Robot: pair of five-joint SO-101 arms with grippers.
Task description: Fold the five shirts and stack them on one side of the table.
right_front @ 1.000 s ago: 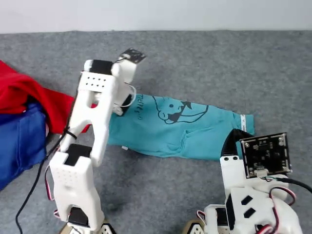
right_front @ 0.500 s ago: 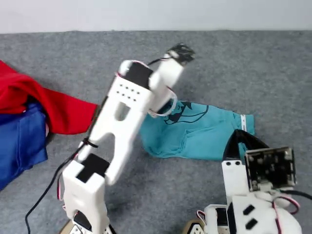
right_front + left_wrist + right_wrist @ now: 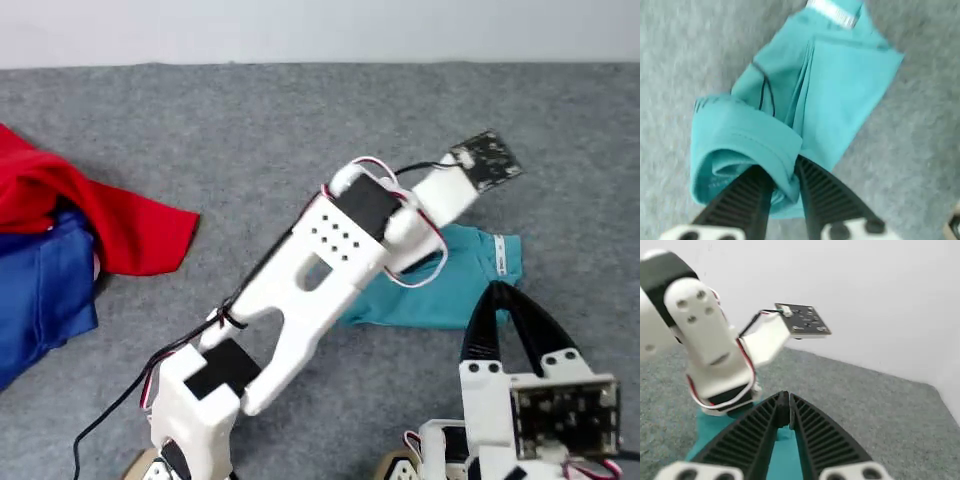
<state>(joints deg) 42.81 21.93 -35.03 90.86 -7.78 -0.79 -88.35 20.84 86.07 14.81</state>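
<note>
shirt [image 3: 460, 295]: teal, right of centre, high view | left gripper [image 3: 783, 172]: pinching doubled hem | right gripper [image 3: 784, 399]: pressed together, near shirt edge | advice: lay hem square on collar end, then release.

Bright, even, diffuse light, only faint soft shadows

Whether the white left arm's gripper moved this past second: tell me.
Yes. The left gripper, shut on the teal cloth shirt, swung rightward, away from the red cloth shirt.
</note>
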